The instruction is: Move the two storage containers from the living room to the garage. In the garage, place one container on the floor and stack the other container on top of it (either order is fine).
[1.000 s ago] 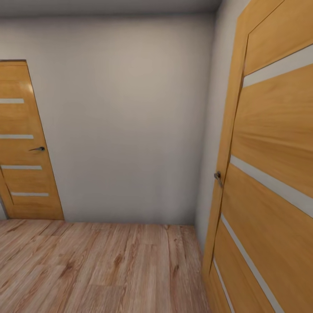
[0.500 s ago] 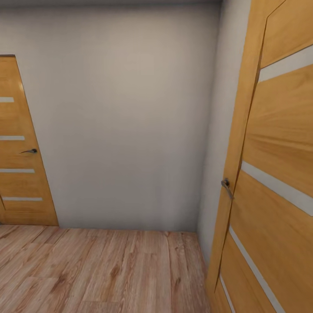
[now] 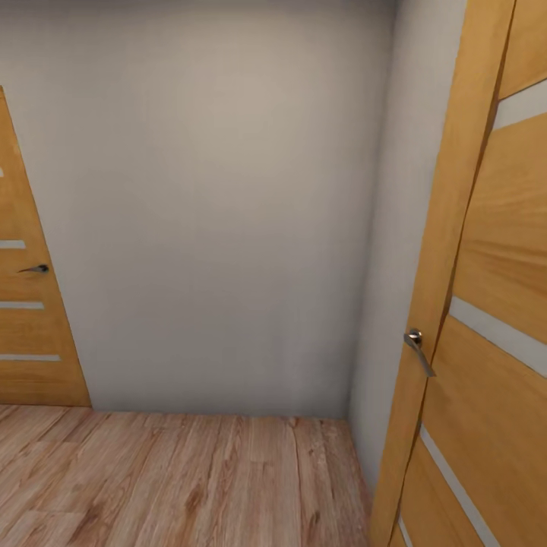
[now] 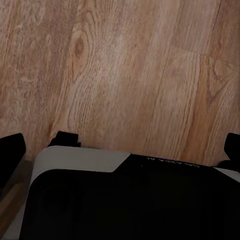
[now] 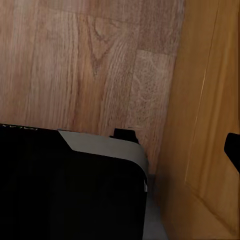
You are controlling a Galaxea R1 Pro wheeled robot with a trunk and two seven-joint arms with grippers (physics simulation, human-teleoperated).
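Corner | wood doors flank wall | plank floor | pincer states unreadable

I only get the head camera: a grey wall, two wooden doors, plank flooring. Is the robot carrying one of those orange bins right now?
Observer: The left claw holds nothing. Its fingers stand wide apart over bare plank floor.
Visitor: And the right arm?
Observer: Its camera looks down at the wooden door, which is close beside the robot's black-and-grey body.
Visitor: Is the door touching the robot?
Observer: A narrow gap shows between body and door.
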